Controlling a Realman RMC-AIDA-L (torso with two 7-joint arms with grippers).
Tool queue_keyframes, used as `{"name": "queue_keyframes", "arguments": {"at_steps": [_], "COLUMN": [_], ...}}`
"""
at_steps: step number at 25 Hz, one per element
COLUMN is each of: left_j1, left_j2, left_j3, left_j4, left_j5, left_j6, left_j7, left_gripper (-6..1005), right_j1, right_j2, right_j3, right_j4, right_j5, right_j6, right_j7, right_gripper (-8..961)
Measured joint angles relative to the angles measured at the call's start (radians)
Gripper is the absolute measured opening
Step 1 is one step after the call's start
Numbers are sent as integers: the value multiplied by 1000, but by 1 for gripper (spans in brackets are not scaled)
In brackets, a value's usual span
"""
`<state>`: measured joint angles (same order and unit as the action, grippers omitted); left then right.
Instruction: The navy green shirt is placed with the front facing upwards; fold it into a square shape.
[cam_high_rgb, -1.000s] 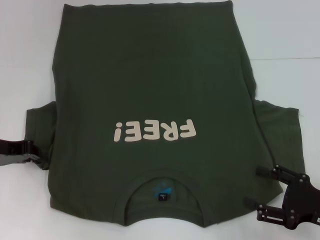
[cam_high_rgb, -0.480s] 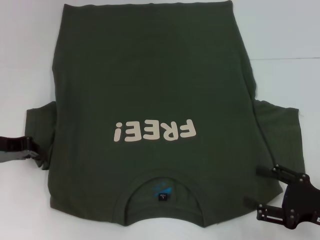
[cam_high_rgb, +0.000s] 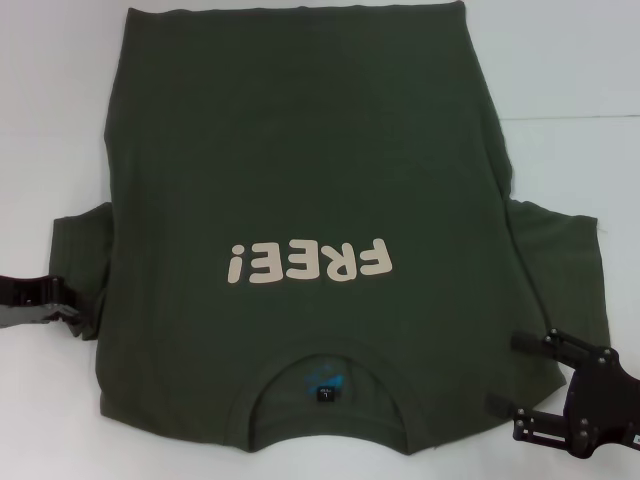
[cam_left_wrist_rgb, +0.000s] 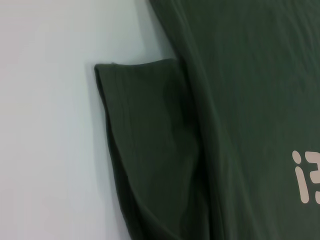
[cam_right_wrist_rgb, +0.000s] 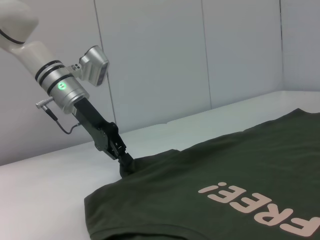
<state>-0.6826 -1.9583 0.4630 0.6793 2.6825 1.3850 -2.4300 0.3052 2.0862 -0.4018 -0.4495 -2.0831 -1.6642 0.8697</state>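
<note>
While the navy green shirt lies flat, print up, collar toward the counter's near edge, I've got the left gripper pinching its left sleeve edge, and the right gripper's jaws spread above the right shoulder.

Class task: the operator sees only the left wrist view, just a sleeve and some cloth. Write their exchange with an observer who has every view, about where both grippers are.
Operator: Where is my left gripper?
Observer: The left gripper meets the edge of the navy green shirt at its left sleeve.
Operator: And the other one?
Observer: The right gripper, jaws open, sits above the right shoulder, towards the collar end.
</note>
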Motion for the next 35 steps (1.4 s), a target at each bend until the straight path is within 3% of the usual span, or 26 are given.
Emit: {"name": "queue_keyframes", "arguments": {"at_steps": [12, 18, 23, 35], "left_j1": [0, 0, -8, -20], "left_j2": [-2, -5, -2, -5], "left_j3": [30, 53, 76, 88], "left_j4": [40, 52, 51, 44], "left_j5": [13, 16, 42, 40], "left_j6": [-4, -5, 1, 15], "left_j7": [-2, -4, -25, -32], "left_gripper": [334, 567, 674, 660], "right_j1": [0, 0, 0, -2], "right_j2": [0, 0, 0, 0], "right_j3": [-2, -1, -1, -1], "right_j4": [0, 0, 0, 0], "right_j5": [-2, -2, -2, -1], "right_j6": [-2, -4, -4, -6], "right_j7": [0, 0, 0, 0], "right_gripper": [883, 884, 883, 883]}}
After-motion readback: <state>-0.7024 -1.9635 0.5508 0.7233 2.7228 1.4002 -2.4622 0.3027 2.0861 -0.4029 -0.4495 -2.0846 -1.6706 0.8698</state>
